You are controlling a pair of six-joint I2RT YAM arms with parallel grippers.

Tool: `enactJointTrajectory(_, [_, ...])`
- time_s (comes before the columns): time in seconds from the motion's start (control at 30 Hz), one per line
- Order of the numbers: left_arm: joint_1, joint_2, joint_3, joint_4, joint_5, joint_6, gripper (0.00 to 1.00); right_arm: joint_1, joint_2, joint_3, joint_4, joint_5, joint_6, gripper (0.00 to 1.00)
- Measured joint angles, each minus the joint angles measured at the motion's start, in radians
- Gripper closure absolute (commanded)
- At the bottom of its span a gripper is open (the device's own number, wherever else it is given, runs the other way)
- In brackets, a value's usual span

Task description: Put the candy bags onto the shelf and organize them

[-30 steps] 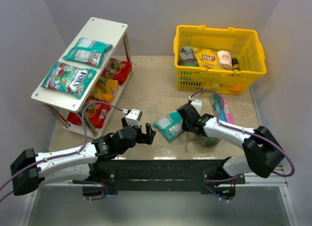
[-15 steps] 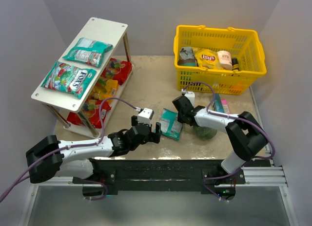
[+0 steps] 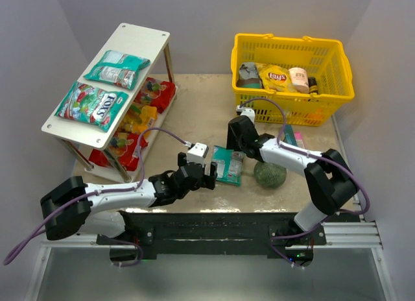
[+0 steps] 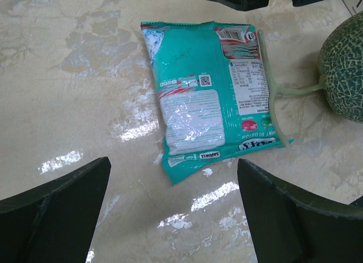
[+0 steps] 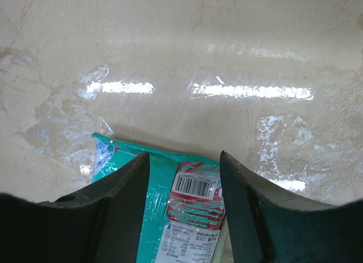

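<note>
A teal candy bag (image 3: 228,165) lies flat on the table, back side up; it shows in the left wrist view (image 4: 209,98) and in the right wrist view (image 5: 187,217). My left gripper (image 3: 208,176) is open and empty just short of the bag's near end (image 4: 173,161). My right gripper (image 3: 233,143) is open, its jaws straddling the bag's far end (image 5: 184,155) without closing on it. The white shelf (image 3: 139,38) stands at the back left. Its top tier holds a teal bag (image 3: 117,68) and a larger green-white bag (image 3: 91,105). Red and yellow-orange bags (image 3: 141,113) fill the lower tier.
A dark green ball (image 3: 270,174) with a pale stem sits right of the bag, also in the left wrist view (image 4: 347,70). A yellow basket (image 3: 293,105) at the back right holds a Lay's chip bag (image 3: 273,76) and other items. A pink and teal item (image 3: 295,143) lies by the right arm.
My right gripper opened over the teal bag's far end. My left gripper moved right up to the bag. The green ball is now uncovered.
</note>
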Motion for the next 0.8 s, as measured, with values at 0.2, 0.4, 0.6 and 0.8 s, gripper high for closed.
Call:
enactJointTrajectory(0.2, [0.000,-0.020,-0.001,-0.014,-0.006,0.000,0.01,0.000,-0.097,-0.053,-0.066,-0.051,0.056,0.46])
enactJointTrajectory(0.4, [0.000,-0.079,-0.003,-0.038,-0.009,0.000,0.01,0.000,-0.382,-0.148,-0.151,-0.189,0.074,0.45])
enactJointTrajectory(0.6, [0.000,-0.142,-0.003,-0.056,-0.018,0.001,0.00,0.000,-0.541,-0.227,-0.260,-0.311,0.142,0.43])
enactJointTrajectory(0.8, [0.000,-0.118,-0.003,-0.029,-0.037,0.028,0.00,0.000,-0.646,-0.344,-0.393,-0.410,0.272,0.43])
